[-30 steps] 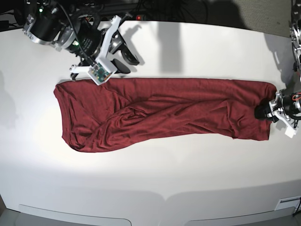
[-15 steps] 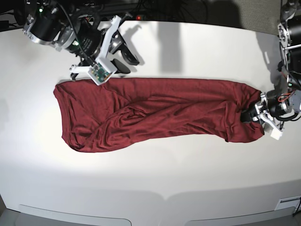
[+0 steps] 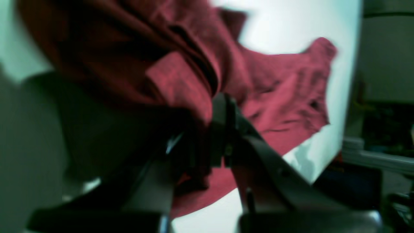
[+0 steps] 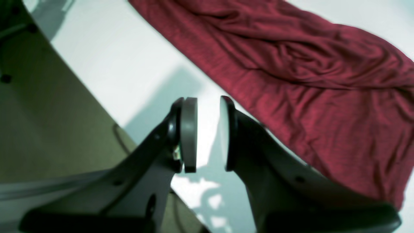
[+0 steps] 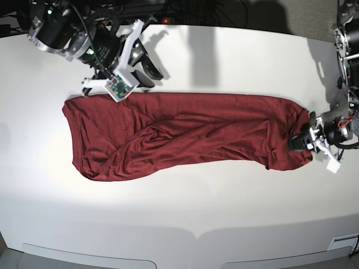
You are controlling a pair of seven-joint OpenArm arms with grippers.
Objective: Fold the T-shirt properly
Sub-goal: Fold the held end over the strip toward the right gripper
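T-shirt (image 5: 185,134) end dragged inward, clamped in left end effector (image 5: 300,140); right end effector (image 4: 208,132) apart, beside shirt.

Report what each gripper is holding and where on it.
The left gripper is shut on the T-shirt, pinching its bunched end nearest that arm. The right gripper holds nothing; it hovers open beside the shirt's edge.
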